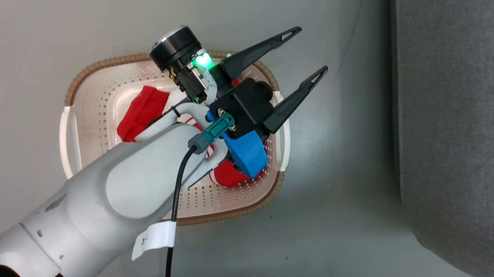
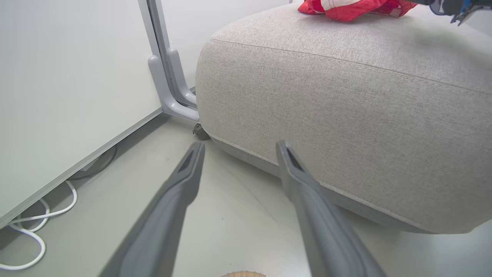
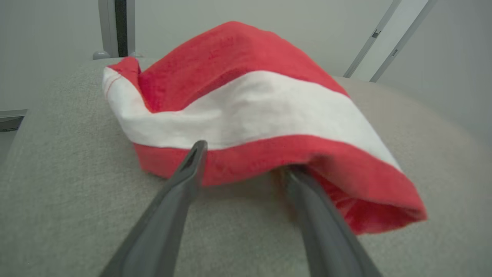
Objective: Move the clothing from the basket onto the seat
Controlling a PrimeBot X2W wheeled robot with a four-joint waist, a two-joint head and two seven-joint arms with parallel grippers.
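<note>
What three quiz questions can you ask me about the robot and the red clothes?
1. True or false: the basket is empty.
2. Pick one: the red and white garment in the right wrist view lies on A) the floor, B) the seat, C) a shelf.
3. Fill the gap: the left tool above the basket has its two fingers spread ____ (apart or together).

Key
1. False: red clothing lies in it.
2. B.
3. Apart: the tool is open and holds nothing.
</note>
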